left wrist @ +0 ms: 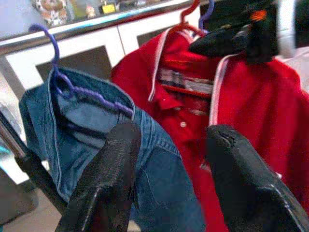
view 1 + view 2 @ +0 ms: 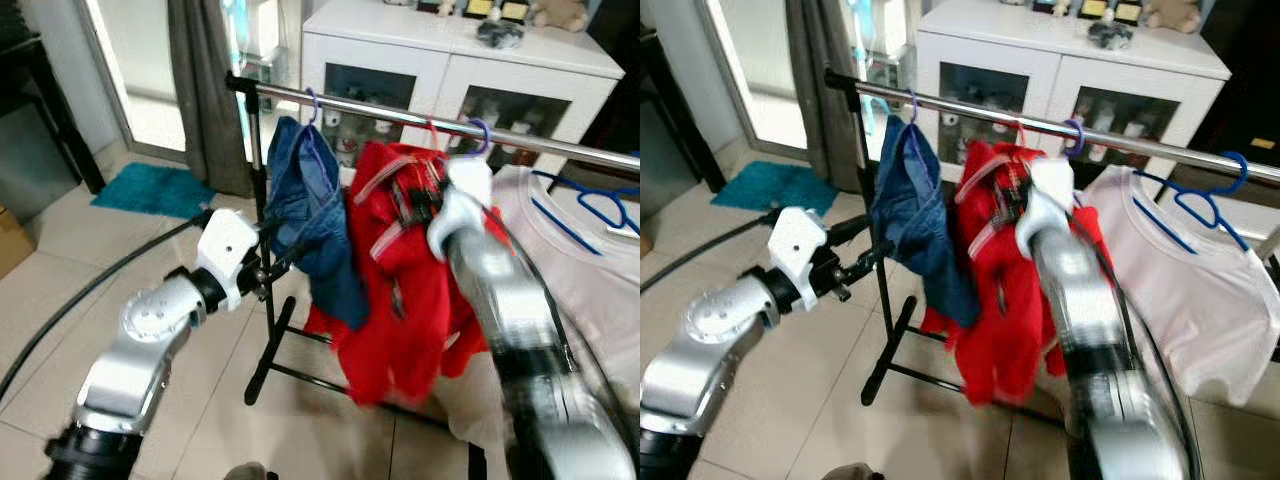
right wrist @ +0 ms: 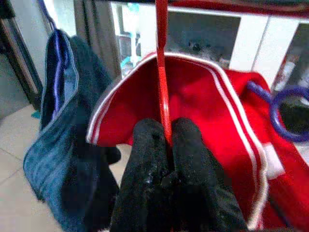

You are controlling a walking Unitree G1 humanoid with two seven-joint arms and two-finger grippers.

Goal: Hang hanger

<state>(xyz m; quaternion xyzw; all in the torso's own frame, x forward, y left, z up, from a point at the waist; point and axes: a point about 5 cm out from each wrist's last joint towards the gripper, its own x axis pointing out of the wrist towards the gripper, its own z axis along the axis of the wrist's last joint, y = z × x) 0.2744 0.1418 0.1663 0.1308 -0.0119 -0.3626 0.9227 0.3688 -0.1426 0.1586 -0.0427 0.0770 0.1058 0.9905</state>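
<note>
A red hanger (image 3: pixel 162 72) carrying a red shirt with white trim (image 2: pixel 400 290) hangs at the centre of the frame, its hook at the metal clothes rail (image 2: pixel 400 112) that runs from upper left to right. In the right wrist view the right gripper (image 3: pixel 169 145) has its two black fingers pressed together on the hanger's thin red neck, just above the collar. Whether the hook has fully seated over the rail cannot be told.

To the left of the shirt, blue jeans (image 2: pixel 310 215) hang on a purple hanger (image 1: pixel 72 87). The left gripper (image 1: pixel 169 159), at centre left, is spread wide and empty, just beside the jeans.

To finish well, the right gripper probably should lower the hook squarely over the rail, confirm the weight rests there, then open and back away without snagging the collar. A white T-shirt on a blue hanger (image 2: pixel 1200 205) hangs at the right.
</note>
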